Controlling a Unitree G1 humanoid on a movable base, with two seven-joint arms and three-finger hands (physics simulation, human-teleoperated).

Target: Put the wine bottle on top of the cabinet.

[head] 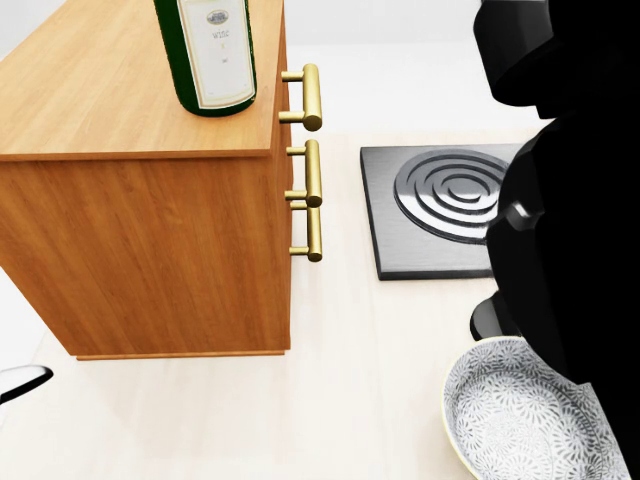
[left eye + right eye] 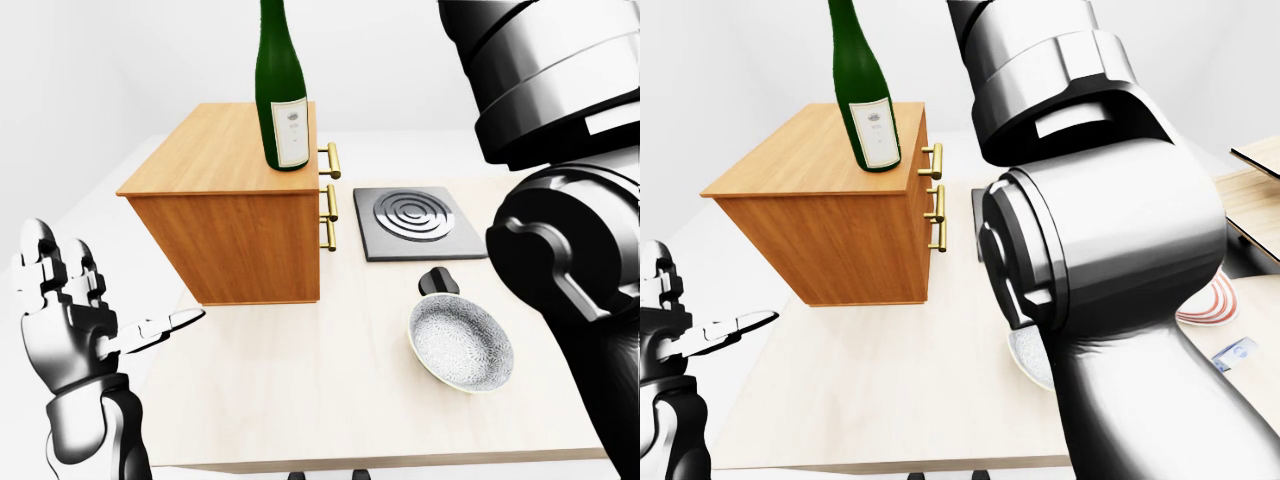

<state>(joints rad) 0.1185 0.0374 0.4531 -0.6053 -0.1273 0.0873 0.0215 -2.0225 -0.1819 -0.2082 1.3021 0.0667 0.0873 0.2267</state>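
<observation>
The green wine bottle [image 2: 280, 95] with a white label stands upright on top of the wooden cabinet [image 2: 228, 235], near the edge above the brass handles [image 2: 331, 160]. No hand touches it. My left hand [image 2: 105, 300] hangs at the lower left of the left-eye view, well below and left of the cabinet, open with its fingers spread and holding nothing. One fingertip [image 1: 20, 385] pokes into the head view's left edge. My right arm [image 2: 1090, 230] fills the right side of every view, and its hand is out of sight.
A dark hob plate [image 2: 415, 222] with ringed grooves lies right of the cabinet on the pale table [image 2: 300, 390]. Below it sits a patterned pan [image 2: 462, 343] with a black handle [image 2: 437, 281]. A red-rimmed plate [image 2: 1210, 305] shows at the right-eye view's right edge.
</observation>
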